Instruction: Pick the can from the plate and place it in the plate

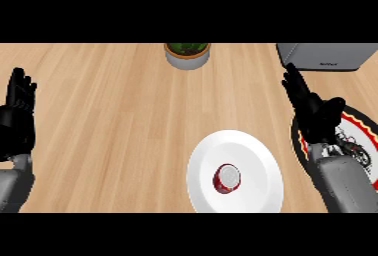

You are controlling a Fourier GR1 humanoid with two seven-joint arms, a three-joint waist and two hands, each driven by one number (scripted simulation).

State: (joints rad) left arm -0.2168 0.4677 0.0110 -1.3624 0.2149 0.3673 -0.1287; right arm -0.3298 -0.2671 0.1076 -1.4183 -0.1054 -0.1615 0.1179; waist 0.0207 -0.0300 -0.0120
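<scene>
While both hands hover open, the can (227, 179) stands on the white plate (260, 160).
Right hand (319, 116), fingers straight, is above the patterned plate (360, 125), the can to its lower left; left hand (18, 117) rests well apart.

Potted plant (187, 54) at counter's (118, 125) far edge, grey toaster (328, 56) well apart to its right.

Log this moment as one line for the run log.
can: upright on white plate | patterned plate: under right forearm | right hand: open, holds nothing | left hand: open, resting at left edge
</scene>
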